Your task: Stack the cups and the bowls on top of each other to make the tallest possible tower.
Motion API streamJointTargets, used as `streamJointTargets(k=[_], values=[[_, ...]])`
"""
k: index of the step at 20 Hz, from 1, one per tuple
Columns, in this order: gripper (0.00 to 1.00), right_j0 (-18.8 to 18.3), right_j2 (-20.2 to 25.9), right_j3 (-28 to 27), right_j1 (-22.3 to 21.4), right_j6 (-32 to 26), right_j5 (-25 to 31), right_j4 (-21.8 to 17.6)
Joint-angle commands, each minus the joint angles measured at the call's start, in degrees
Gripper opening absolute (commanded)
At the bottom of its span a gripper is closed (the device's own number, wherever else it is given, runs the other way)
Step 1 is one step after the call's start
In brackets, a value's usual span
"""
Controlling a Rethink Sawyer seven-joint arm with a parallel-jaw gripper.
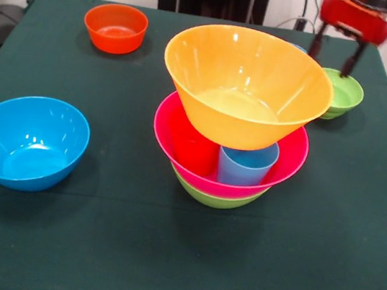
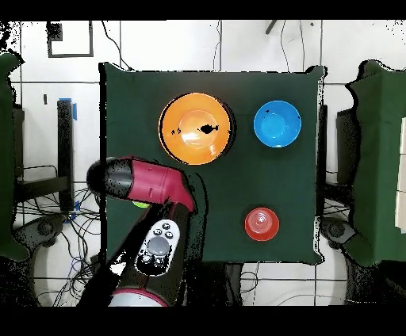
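Clearly the tower point(image 1: 235, 122) is a light, glossy plastic pile standing near the middle of the green tabletop point(image 1: 162, 257): a green bowl point(image 1: 216, 197) at the base, a pink bowl point(image 1: 290, 159) nested in it, a red cup point(image 1: 192, 147) and a light blue cup point(image 1: 246, 165) standing inside the pink one, and a large yellow-orange bowl point(image 1: 246, 84) resting on the cups. That top bowl looks tilted and perched, so I judge a small nudge could slide it off; thin, stiff and slippery walls like these are best pinched at the rim.

The end effector point(image 1: 333, 53) hangs at the far side with its two dark fingers point(image 1: 349, 60) spread apart and nothing between them, just above a small green bowl point(image 1: 345, 95). That bowl's rim offers the nearest hold.

Elsewhere, a medium blue bowl point(image 1: 26, 140) sits well apart from the tower toward one side, and a small orange bowl point(image 1: 115, 27) stands near the far edge. In the overhead view the arm point(image 2: 151, 186) covers the small green bowl. The tall tower stands just beside the end effector's position, so any carry over it calls for height.
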Motion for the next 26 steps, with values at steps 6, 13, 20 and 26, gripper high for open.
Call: streamJointTargets(k=[6, 13, 20, 26], values=[[1.0, -13.11, 6.31, 5.46, -6.66, -13.9, 6.9, -14.74], [1.0, -22.49, 10.87, 4.53, -7.76, -17.49, 7.65, -22.44], [1.0, -28.2, 15.66, 3.09, -6.11, -16.67, 5.71, -28.31], [1.0, -31.27, 18.72, 3.1, -6.78, -15.69, 6.93, -31.86]])
